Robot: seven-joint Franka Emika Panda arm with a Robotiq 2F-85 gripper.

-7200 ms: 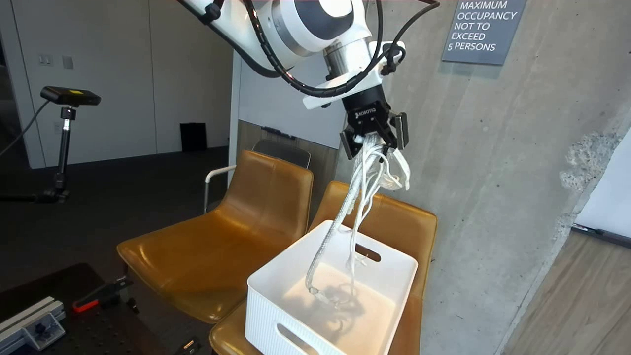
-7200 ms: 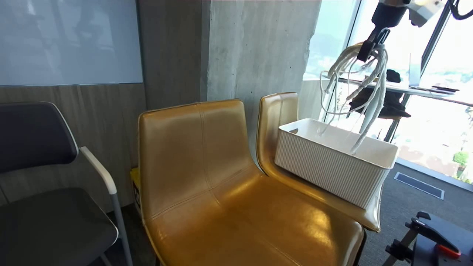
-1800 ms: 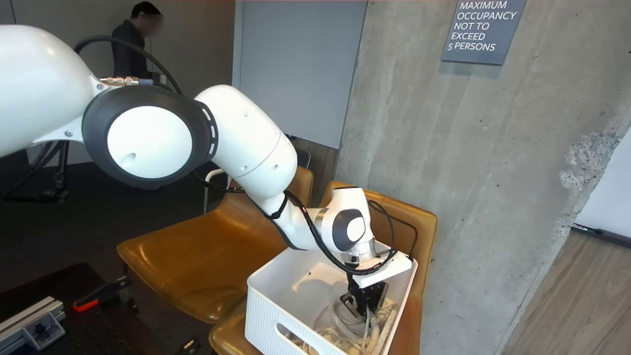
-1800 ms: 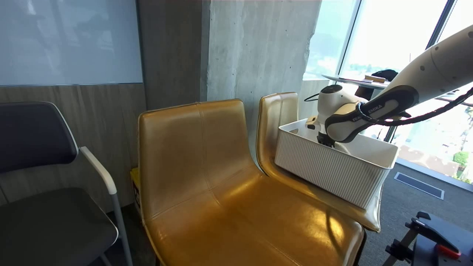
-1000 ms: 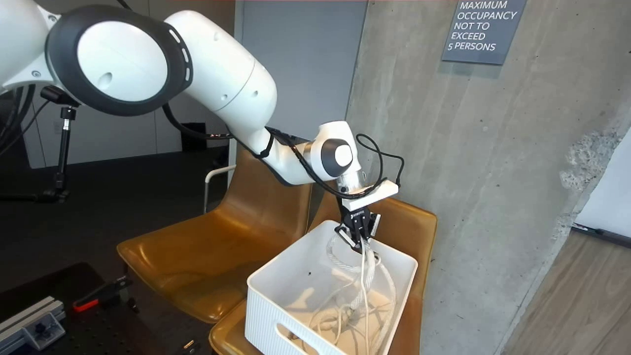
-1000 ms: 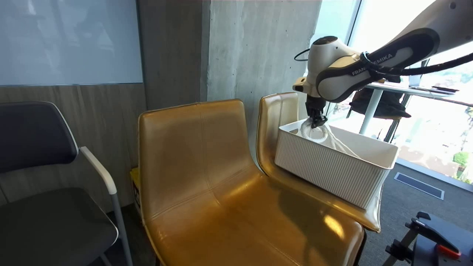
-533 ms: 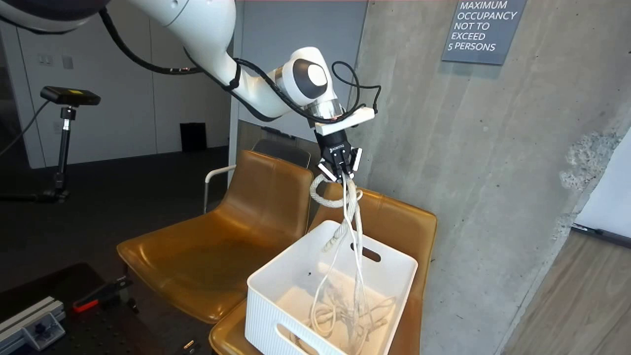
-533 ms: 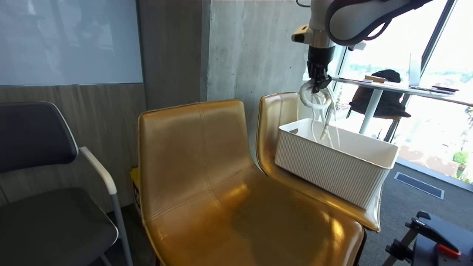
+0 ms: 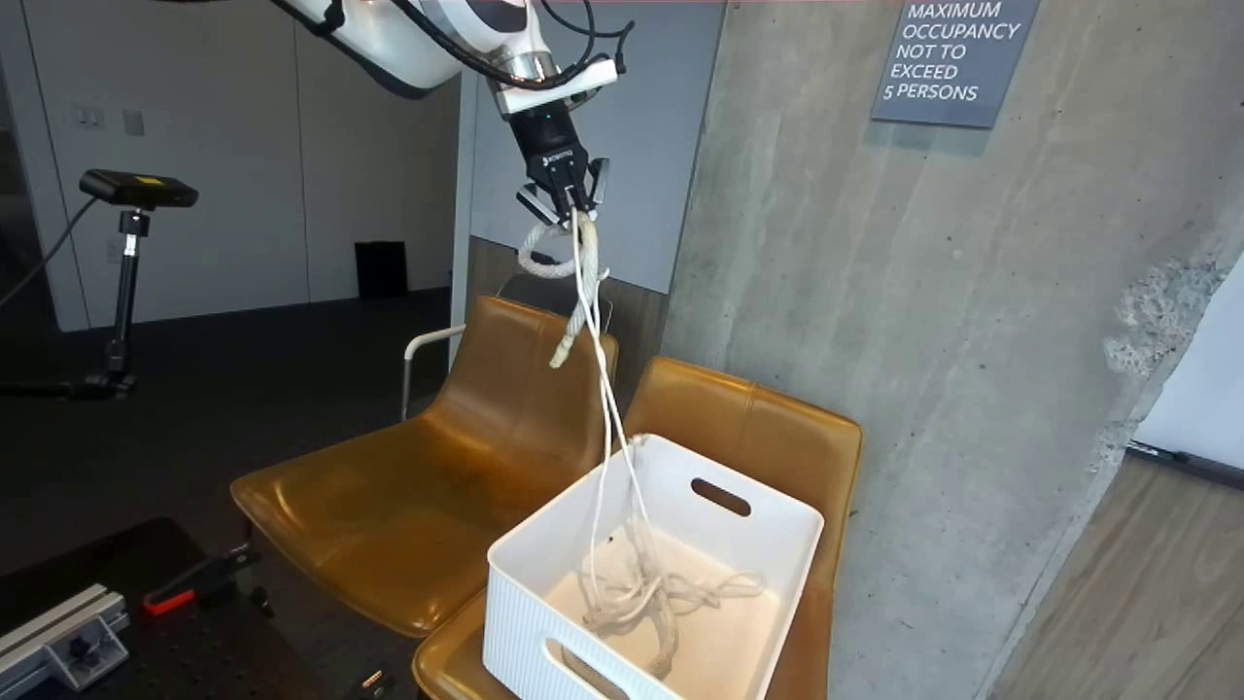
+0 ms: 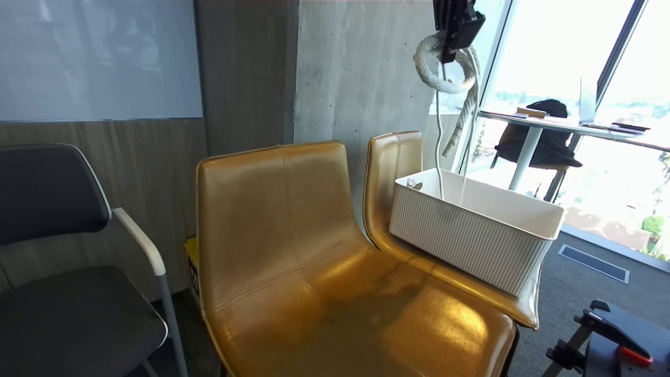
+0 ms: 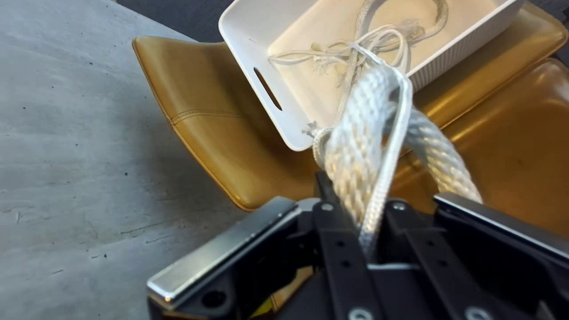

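My gripper [image 9: 575,216] is shut on a white rope bundle and holds it high, up and to one side of the white box [image 9: 530,603]. In the wrist view, a thick braided rope [image 11: 355,142] and a thin white cord [image 11: 393,149] pass between the fingers [image 11: 362,209]. The thick rope makes a loop [image 10: 449,88] below the gripper [image 10: 454,52], and its cut end hangs free. Thin cords [image 9: 604,399] run down into the box, where a tangle [image 9: 641,601] lies on the bottom. A frayed cord end shows near the box's corner.
The box stands on a tan leather chair [image 9: 797,418] by a concrete wall [image 9: 933,340]. A second tan chair [image 9: 389,506] stands beside it. A dark grey chair [image 10: 52,193] and a table [image 10: 534,131] are farther off. A camera on a stand [image 9: 141,190] is behind.
My gripper, down in the box 1.8 s ago, has risen with rope in it and moved toward the neighbouring chair. The thick rope has come out of the box. A person in the background has gone.
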